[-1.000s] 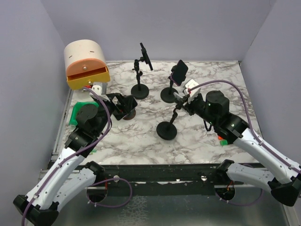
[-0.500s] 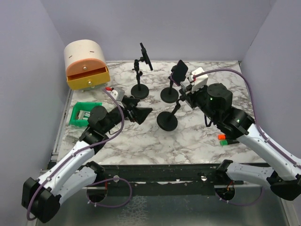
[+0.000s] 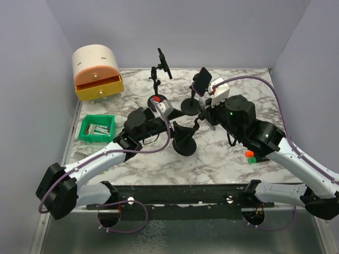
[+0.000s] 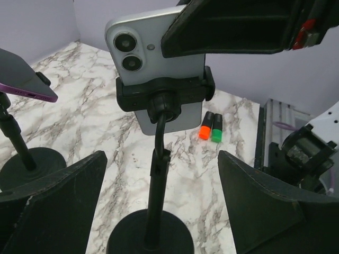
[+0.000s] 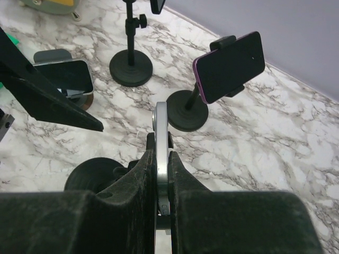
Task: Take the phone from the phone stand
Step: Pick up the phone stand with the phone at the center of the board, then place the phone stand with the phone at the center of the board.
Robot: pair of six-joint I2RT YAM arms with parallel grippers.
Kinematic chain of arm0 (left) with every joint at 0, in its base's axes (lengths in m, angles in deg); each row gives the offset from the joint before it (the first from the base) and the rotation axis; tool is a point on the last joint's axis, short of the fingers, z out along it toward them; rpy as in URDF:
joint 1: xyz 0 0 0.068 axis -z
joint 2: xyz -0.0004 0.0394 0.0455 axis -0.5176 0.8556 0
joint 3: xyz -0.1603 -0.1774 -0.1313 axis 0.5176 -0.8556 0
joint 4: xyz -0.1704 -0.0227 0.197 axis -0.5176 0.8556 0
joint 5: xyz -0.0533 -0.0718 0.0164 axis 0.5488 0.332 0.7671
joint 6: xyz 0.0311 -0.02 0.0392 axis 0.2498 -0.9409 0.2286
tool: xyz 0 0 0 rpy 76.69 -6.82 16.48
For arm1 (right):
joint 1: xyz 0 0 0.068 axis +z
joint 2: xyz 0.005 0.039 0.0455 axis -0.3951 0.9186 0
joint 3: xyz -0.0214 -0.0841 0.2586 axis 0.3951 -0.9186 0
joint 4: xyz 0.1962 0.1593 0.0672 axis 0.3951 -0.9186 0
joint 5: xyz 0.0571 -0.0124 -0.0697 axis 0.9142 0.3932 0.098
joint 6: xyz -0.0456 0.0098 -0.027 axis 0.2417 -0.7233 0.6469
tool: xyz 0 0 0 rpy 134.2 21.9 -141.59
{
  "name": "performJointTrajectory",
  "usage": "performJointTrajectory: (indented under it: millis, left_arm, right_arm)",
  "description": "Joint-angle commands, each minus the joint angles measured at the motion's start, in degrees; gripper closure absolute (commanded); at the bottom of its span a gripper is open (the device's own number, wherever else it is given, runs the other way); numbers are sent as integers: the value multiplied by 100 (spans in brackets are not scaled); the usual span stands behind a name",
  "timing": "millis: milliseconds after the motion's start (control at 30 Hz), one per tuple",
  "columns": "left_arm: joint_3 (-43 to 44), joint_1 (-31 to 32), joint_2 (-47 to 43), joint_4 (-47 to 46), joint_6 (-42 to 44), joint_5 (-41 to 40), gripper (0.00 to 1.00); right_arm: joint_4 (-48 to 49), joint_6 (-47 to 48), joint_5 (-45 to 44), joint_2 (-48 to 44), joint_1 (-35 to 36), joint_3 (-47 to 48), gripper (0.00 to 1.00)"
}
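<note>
The left arm [image 3: 98,161] stretches low and long from its base at the near left toward the centre, the left wrist [image 3: 139,123] held level. The left gripper [image 4: 162,159] points to the right, and its two fingers [image 4: 58,201] stand spread wide apart. The right arm [image 3: 288,153] is bent at the elbow and reaches in from the near right, with the right wrist [image 3: 235,111] raised. The right gripper [image 5: 162,145] angles down and to the left, its fingers pressed tight on the top edge of a phone [image 4: 159,53], one on each face.
</note>
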Motion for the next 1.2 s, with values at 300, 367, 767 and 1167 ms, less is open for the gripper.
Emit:
performJointTrajectory:
  millis: [300, 367, 767, 1167]
  left_arm:
    - [651, 343, 1097, -139, 1110, -58, 31]
    - [706, 382, 1179, -139, 1162, -100, 36]
    - [769, 543, 1457, -156, 1364, -96, 68]
    - [671, 611, 1343, -218, 1590, -266, 100]
  right_arm:
    - [427, -612, -33, -437, 34, -105, 99]
    - [440, -657, -14, -466, 31, -190, 99]
    - [458, -859, 103, -483, 31, -258, 100]
    - [364, -1127, 1004, -482, 32, -281, 72]
